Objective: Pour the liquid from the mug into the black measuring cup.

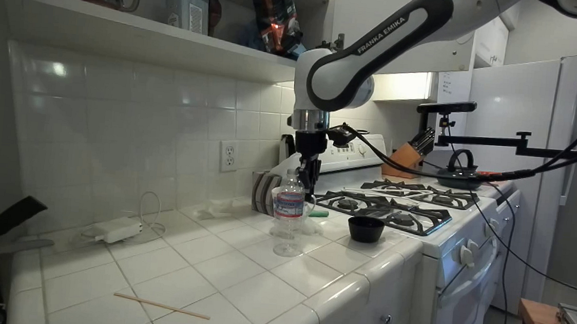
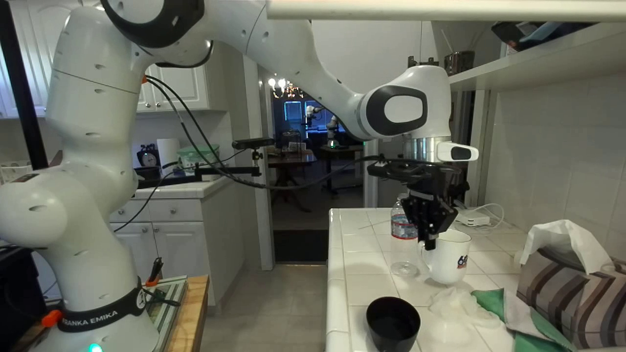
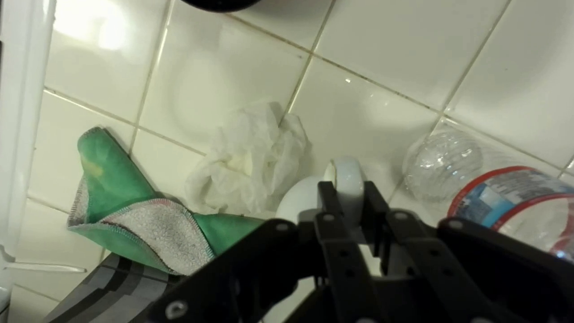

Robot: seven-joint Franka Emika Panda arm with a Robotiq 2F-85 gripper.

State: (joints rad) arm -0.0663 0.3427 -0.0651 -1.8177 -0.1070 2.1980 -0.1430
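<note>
Counter (image 1: 238, 276), white and tiled, lies below, and over it reaches the robot arm (image 2: 288, 49). The gripper (image 3: 352, 193) hangs just beside the clear bottle (image 2: 404, 230), and its two jaws are clamped on the white mug (image 2: 446, 259) by the handle (image 3: 352, 177). The mug is about upright; whether it touches the counter, I cannot tell. The black measuring cup (image 1: 365, 233) stands apart, near the counter's edge

Wall (image 1: 121, 131): white tile, glossy, with an outlet (image 1: 228, 156) low down.
Shelf (image 1: 160, 28): white, running along it above the tiled counter (image 1: 208, 269).
Stove (image 1: 402, 217): white, beside the counter, the fridge (image 1: 519, 103) standing past it.
Cabinets (image 2: 181, 249): white, round-knobbed.
Floor (image 2: 266, 303): pale.
Doorway (image 2: 264, 220): dim beyond; through it I see a table (image 2: 288, 160), bluish windows (image 2: 293, 111), a lit chandelier (image 2: 282, 84).
Light (image 1: 402, 87): bright above the stove.
</note>
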